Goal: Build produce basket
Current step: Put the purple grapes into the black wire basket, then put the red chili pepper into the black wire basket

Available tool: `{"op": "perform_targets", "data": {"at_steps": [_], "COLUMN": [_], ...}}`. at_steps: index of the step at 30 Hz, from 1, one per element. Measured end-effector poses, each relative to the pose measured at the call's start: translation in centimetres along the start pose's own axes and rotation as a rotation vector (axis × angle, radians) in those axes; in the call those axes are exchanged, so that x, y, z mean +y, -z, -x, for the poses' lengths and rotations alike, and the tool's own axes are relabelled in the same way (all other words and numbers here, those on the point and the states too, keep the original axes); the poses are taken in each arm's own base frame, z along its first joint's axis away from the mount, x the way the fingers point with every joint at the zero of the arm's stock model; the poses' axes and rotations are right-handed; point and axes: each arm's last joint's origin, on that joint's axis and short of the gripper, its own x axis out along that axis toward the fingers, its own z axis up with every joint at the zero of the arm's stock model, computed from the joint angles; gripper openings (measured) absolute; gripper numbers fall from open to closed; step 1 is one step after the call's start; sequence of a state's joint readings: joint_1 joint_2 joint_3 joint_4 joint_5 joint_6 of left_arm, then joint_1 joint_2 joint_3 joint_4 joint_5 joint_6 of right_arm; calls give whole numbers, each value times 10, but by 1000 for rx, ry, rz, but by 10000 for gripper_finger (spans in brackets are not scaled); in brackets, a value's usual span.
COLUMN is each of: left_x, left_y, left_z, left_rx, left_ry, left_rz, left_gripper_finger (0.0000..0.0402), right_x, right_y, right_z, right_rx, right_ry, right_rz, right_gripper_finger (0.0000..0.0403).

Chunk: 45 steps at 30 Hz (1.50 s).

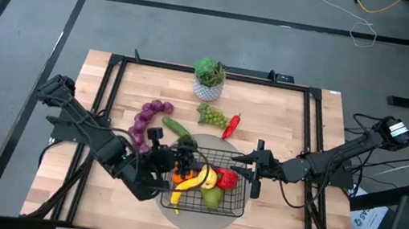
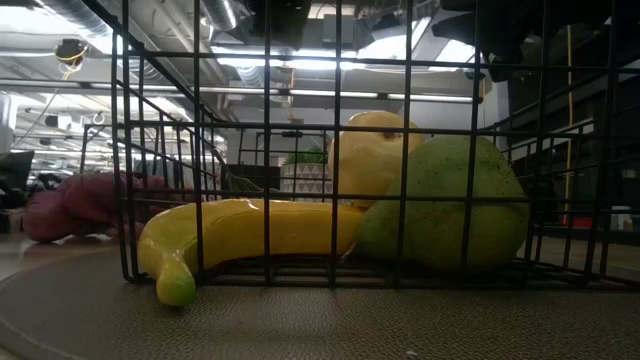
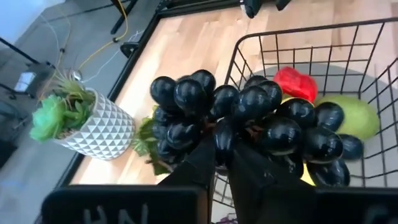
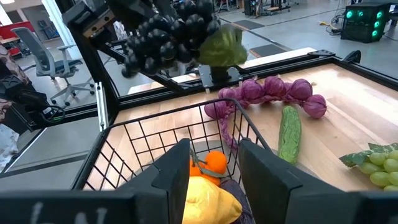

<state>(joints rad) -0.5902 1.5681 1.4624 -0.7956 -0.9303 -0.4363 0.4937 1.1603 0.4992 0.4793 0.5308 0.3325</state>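
The black wire basket (image 1: 242,207) sits on a round grey mat, holding a yellow banana (image 2: 250,235), a green pear (image 2: 445,205), a red pepper (image 3: 295,84) and an orange (image 4: 214,163). My left gripper (image 1: 180,160) is above the basket's left rim, shut on a bunch of black grapes (image 3: 249,115) with a green leaf (image 4: 224,46). My right gripper (image 4: 214,167) is open at the basket's right rim (image 1: 239,167), touching nothing. A string of red onions (image 1: 147,118), a cucumber (image 1: 177,127), green grapes (image 1: 212,116) and a second red pepper (image 1: 232,124) lie on the table. My left gripper pinches the black grape bunch between its two fingers (image 3: 249,171) at the bunch's middle (image 3: 225,140). The fingers come from the table's left side. The bunch is lifted clear above the basket's left rim, with grapes spreading to either side of the fingers.
A white pot with a green plant (image 1: 209,79) stands near the table's far edge. Black frame rails (image 1: 312,130) run along the table's sides. Bare wood lies to the right of the basket and toward the near left corner.
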Motion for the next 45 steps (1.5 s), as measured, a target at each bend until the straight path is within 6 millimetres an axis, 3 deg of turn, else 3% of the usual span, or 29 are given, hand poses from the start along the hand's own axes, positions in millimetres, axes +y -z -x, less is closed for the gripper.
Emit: {"op": "perform_targets", "data": {"at_steps": [13, 24, 45], "left_x": [-3, -3, -3], "left_y": [1, 1, 1], "left_z": [2, 2, 2], "left_rx": [23, 21, 24], "left_ry": [59, 60, 61], "left_rz": [21, -4, 52], "left_gripper_finger": [41, 103, 106], "right_x": [0, 0, 0], "right_y": [0, 0, 0], "right_z": [0, 0, 0], "right_rx": [0, 0, 1], "right_ry": [0, 0, 0], "right_rz": [0, 0, 1], "right_gripper_finger": [138, 138, 138]}}
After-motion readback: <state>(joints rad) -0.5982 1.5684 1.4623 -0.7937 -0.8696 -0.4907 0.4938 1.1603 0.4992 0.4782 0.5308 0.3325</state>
